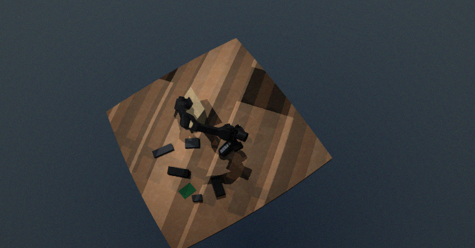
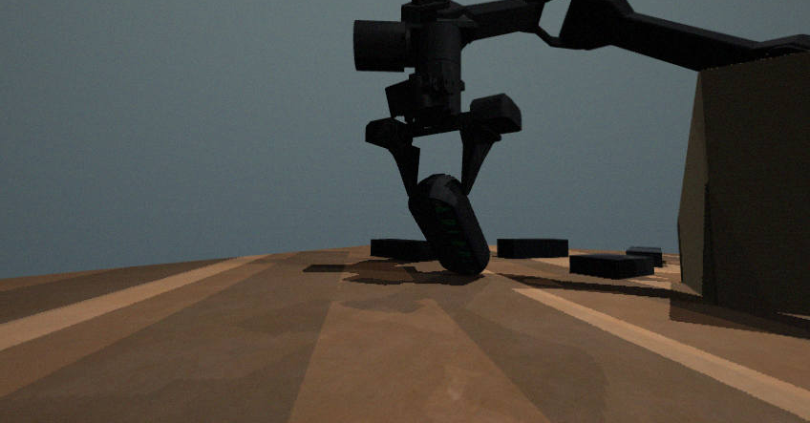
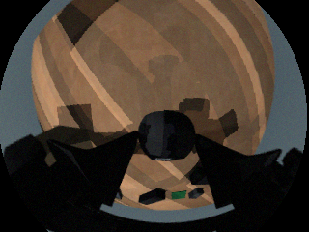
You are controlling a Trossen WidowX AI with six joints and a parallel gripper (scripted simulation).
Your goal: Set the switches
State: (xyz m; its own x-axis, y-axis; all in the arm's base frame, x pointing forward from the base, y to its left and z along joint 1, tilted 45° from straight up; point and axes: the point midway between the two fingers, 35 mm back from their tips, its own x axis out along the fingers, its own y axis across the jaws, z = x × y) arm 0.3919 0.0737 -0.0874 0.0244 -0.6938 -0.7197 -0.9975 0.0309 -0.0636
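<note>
The dark grey controller unit (image 1: 226, 148) (image 2: 455, 234) (image 3: 165, 145) is held steeply tilted, with its upper end between the fingertips. My gripper (image 2: 438, 191) (image 3: 166, 136) is shut on it, the fingers standing wide across its body. In the exterior view its lower end is at or just above the bench (image 2: 397, 362); I cannot tell whether it touches. Small green ends of the switches show dimly on its face there. The top view shows a row of pale marks on a face of the unit, too small to read. The wrist view shows mainly its rounded end.
Dark modules (image 1: 163, 150) (image 1: 192, 143) (image 1: 178, 172) (image 1: 218, 187), a small dark block (image 1: 197, 197) and a green board (image 1: 187, 190) lie toward the lower left in the top view. A tall beige box (image 1: 196, 104) (image 2: 744, 191) stands by the arm's base. Patterned shadows cross the bench.
</note>
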